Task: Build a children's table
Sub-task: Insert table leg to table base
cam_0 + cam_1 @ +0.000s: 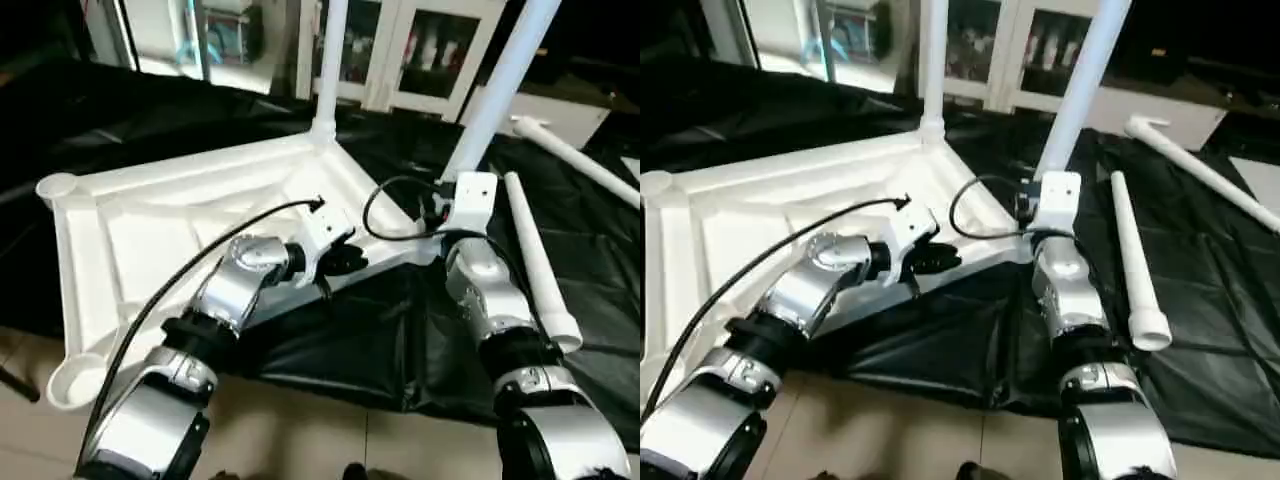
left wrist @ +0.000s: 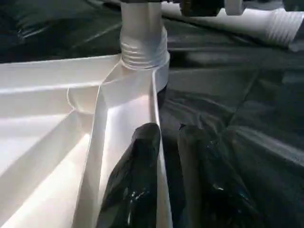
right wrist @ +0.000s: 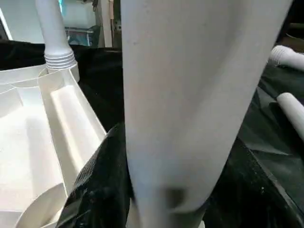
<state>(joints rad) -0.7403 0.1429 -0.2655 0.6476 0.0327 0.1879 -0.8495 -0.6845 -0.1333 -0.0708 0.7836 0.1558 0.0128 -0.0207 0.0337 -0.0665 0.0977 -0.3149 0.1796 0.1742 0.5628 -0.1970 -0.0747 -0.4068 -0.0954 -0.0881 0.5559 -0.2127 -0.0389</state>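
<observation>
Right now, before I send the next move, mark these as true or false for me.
1. Two legs stand upright in the tabletop. True: the far-corner leg and the gripped leg.
2. The right gripper is empty. False: it is shut on the gripped leg.
3. Two loose legs lie on the black sheet. True: one near, one far.
4. The left gripper holds a leg. False: its fingers straddle the tabletop's rim.
</observation>
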